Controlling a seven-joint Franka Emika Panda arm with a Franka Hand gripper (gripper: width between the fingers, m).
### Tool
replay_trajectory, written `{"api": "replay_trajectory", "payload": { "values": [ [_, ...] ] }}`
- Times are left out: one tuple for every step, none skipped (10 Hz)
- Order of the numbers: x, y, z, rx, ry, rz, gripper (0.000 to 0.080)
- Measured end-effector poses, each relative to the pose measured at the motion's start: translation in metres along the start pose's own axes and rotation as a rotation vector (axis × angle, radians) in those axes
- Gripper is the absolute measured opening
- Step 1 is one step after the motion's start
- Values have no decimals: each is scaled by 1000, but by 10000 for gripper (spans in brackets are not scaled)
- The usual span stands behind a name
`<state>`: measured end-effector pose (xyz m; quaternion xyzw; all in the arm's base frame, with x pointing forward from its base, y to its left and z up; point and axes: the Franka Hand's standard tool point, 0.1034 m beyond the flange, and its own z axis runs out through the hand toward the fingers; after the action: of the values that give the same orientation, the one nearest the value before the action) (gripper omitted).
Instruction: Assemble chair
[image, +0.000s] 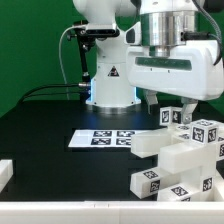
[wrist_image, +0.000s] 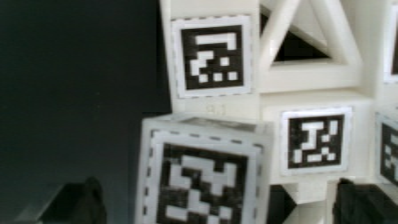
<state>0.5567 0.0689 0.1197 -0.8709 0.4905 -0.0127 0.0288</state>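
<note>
The chair parts form a chunky white stack (image: 180, 160) at the exterior view's right, made of blocks and bars with black-and-white tags. My gripper (image: 178, 104) hangs straight over the top of this stack. In the wrist view a tagged block (wrist_image: 205, 175) fills the space between my fingers, with a lower tagged part (wrist_image: 217, 55) beyond it. The gripper (wrist_image: 214, 206) is open: one dark fingertip (wrist_image: 80, 203) stands clear of the block with dark table showing between them. The other fingertip (wrist_image: 361, 205) sits past a neighbouring tagged face (wrist_image: 317, 140).
The marker board (image: 104, 138) lies flat on the black table at the middle. The robot's white base (image: 110, 75) stands behind it against the green backdrop. A white rim (image: 60, 212) runs along the table's near edge.
</note>
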Motion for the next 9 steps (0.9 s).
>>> {"api": "replay_trajectory", "payload": {
  "values": [
    [-2, 1, 1, -9, -6, -88, 648],
    [-6, 0, -1, -10, -10, -259, 648],
    [-13, -2, -3, -6, -17, -429, 649],
    [-18, -4, -5, -5, -21, -572, 649],
    [-17, -3, -4, -4, -22, -632, 649],
    [-16, -3, -4, -5, -22, -689, 649],
    [-17, -3, -3, -5, -22, -791, 649],
    [-18, -4, -3, -8, -20, -912, 649],
    [-13, -3, -3, -9, -7, -1159, 649]
  ]
}}
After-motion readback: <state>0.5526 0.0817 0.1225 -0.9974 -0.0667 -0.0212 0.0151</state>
